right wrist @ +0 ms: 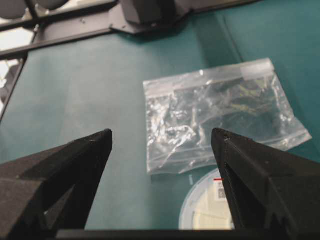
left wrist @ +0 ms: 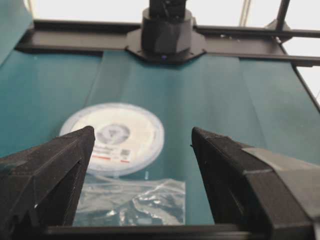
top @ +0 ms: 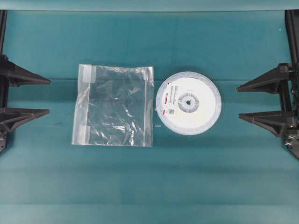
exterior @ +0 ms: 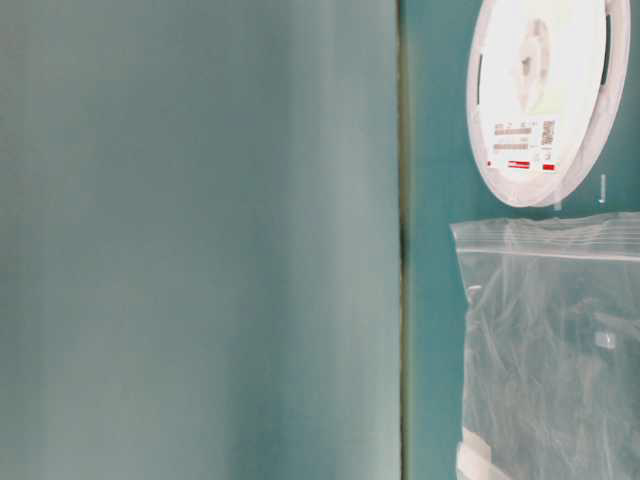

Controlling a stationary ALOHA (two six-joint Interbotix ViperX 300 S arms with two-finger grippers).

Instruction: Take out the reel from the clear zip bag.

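We found the reel [top: 188,103] lying just right of the clear zip bag [top: 113,105], outside it; extraction looked complete. The left gripper [top: 49,96] and right gripper [top: 238,101] stood wide open, empty; no further move seemed required.

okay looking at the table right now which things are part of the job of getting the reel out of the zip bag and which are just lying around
Part of the job:
- reel, lying flat beside the bag, already out of it
- clear zip bag, flat and empty
- left gripper, open
- right gripper, open

Just lying about:
- a tiny white fleck on the teal table cover, too small to identify
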